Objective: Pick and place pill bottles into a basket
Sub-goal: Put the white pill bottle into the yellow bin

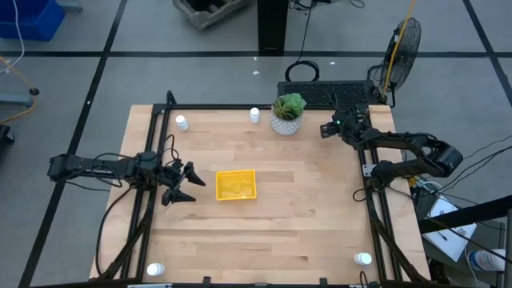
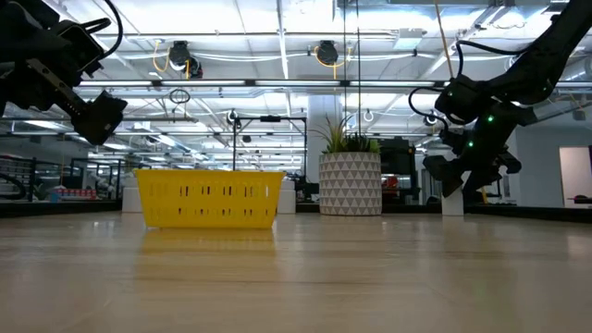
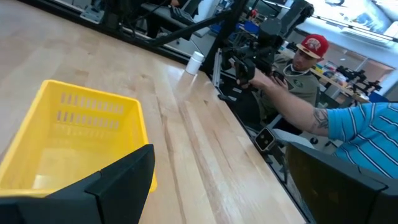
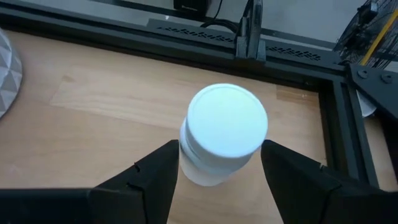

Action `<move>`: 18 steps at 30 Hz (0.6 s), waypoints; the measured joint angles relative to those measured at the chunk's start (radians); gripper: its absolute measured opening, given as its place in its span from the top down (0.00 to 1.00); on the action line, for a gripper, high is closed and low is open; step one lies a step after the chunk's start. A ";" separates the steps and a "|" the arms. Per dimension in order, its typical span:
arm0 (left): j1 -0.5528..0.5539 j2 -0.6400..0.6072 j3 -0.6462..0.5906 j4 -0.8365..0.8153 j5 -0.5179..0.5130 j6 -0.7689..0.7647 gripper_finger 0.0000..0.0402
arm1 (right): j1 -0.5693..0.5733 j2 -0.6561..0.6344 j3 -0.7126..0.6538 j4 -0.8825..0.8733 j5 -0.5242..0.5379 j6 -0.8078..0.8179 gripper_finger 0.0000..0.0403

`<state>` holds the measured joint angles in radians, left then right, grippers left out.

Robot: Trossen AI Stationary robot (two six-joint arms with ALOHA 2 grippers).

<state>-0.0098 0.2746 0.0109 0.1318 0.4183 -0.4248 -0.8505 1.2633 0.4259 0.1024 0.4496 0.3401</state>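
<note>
The yellow basket (image 1: 236,184) sits left of the table's middle. My left gripper (image 1: 180,182) hovers open just left of it, and the basket (image 3: 74,137) fills the lower left of that wrist view. My right gripper (image 1: 332,126) is near the table's far right corner, right of the plant pot, part open around a white pill bottle (image 4: 227,121). Other pill bottles stand upright on their bases at the far left (image 1: 182,122), far middle (image 1: 254,114), near left corner (image 1: 155,270) and near right corner (image 1: 364,258). My right gripper has the bottle's body just below the cap (image 4: 186,165) between its two open fingers, one on each side. The fingers (image 4: 155,177) slant down at it from above. The bottle is upright; in the low view its base (image 2: 452,211) shows about at table level.
A white patterned pot with a green plant (image 1: 288,114) stands at the far edge, close left of my right gripper. Black rails (image 1: 376,216) border the table. A person's arm (image 3: 298,112) reaches in beyond the table's near rail. Bare wood lies between the basket and the right side.
</note>
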 joint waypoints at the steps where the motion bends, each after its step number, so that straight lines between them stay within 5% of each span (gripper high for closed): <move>1: -0.004 0.000 0.000 0.000 0.000 0.000 0.09 | 0.001 0.000 0.000 0.000 -0.001 0.000 0.45; 11: -0.019 0.000 0.000 0.000 0.000 0.005 0.09 | 0.002 0.000 0.000 0.000 -0.031 0.017 0.32; 18: -0.019 0.000 0.000 0.000 0.000 -0.001 0.09 | 0.003 0.011 0.000 0.011 -0.008 0.029 0.34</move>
<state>-0.0288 0.2747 0.0109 0.1318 0.4179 -0.4254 -0.8475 1.2742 0.4259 0.1138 0.4415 0.3690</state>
